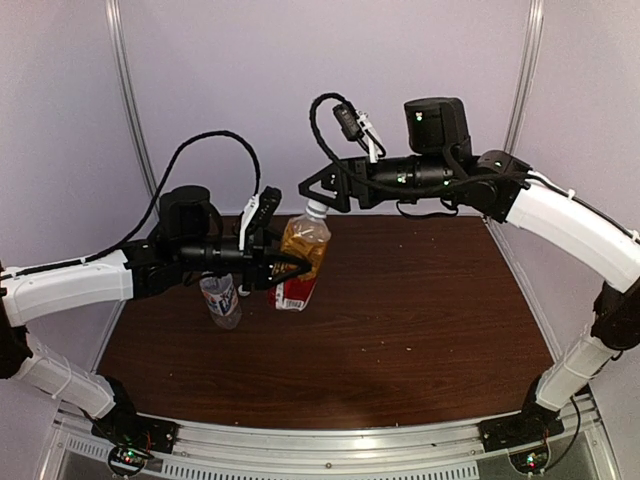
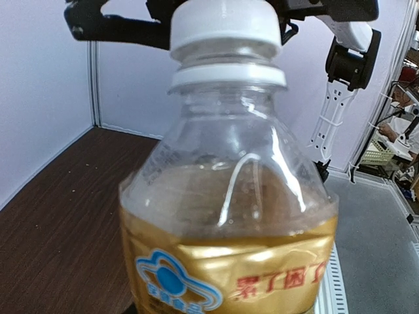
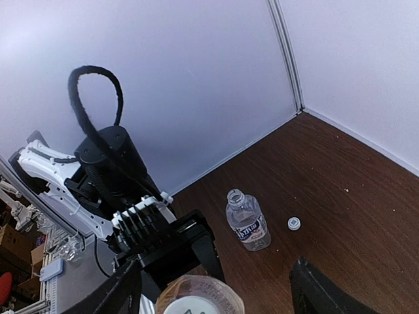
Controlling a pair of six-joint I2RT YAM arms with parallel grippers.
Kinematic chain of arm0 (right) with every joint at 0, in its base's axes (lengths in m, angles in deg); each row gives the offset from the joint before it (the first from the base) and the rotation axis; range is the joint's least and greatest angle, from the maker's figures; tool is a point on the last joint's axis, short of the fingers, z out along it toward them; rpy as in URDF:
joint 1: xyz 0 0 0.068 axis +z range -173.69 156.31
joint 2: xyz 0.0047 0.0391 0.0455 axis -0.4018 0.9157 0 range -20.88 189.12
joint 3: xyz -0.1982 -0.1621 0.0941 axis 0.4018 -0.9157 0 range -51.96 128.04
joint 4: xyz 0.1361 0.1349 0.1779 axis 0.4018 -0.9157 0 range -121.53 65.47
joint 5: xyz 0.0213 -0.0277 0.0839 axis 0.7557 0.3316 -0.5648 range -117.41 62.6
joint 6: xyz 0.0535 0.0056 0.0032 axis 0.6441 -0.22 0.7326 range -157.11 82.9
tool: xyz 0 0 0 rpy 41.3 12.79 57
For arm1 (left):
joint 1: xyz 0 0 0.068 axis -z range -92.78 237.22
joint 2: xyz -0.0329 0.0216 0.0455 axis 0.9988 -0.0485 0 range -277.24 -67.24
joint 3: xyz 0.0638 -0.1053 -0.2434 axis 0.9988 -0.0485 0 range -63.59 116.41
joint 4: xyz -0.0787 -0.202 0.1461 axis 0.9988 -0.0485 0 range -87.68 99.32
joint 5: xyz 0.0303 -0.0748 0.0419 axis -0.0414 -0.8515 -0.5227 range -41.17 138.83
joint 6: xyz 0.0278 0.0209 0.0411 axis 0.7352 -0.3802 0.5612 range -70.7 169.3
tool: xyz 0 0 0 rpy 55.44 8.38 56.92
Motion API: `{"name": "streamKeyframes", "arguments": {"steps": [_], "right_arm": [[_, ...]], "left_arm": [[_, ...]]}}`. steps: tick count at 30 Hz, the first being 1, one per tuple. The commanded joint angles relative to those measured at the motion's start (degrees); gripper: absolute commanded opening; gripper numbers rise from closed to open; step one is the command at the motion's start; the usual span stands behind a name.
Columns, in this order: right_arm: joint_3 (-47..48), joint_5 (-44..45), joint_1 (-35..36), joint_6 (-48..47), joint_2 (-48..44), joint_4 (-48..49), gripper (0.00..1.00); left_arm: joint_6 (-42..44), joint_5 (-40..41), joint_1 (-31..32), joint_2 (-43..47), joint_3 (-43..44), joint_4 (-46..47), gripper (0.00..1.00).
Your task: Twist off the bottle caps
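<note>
The left gripper (image 1: 288, 266) is clamped round the middle of the amber bottle (image 1: 304, 238), holding it tilted above the table (image 1: 420, 310). Its white cap (image 1: 316, 209) is on. The right gripper (image 1: 320, 198) straddles that cap with its fingers spread, clear of both sides. The clear bottle (image 3: 247, 220) stands open nearby, with 1 loose cap (image 3: 294, 223) lying just beside it.

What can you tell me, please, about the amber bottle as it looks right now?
The amber bottle is clear plastic, holding amber liquid to just below its shoulder, with a gold-and-red label bearing a blue-white logo. Its white cap is on, above a white collar ring. It leans slightly, neck toward the right arm. The left gripper clamps its body; the right gripper straddles the cap, open, not visibly touching it.
</note>
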Motion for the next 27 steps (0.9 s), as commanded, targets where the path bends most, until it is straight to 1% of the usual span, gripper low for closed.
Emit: {"name": "streamKeyframes", "arguments": {"steps": [1,3,11,14,24,27], "right_arm": [[1.7,2.5,0.8,2.3,1.0,-2.0,0.77],[1.5,2.2,0.9,2.4,1.2,-2.0,0.73],[0.4,0.8,1.0,2.8,1.3,-1.4,0.51],[0.0,0.4,1.1,2.9,1.2,-1.2,0.49],[-0.9,1.0,1.0,2.9,1.5,-1.7,0.5],[-1.0,0.7,1.1,2.9,1.6,-1.5,0.47]], "left_arm": [[1.1,3.7,-0.1,1.2,1.9,0.2,0.39],[1.2,4.5,-0.1,1.3,1.8,0.1,0.39],[1.4,7.0,-0.1,1.8,1.5,-0.5,0.39],[1.4,7.8,-0.1,2.0,1.3,-0.6,0.39],[1.3,8.6,-0.2,2.6,0.9,-0.5,0.39],[1.3,8.7,-0.1,2.8,0.8,-0.5,0.39]]}}
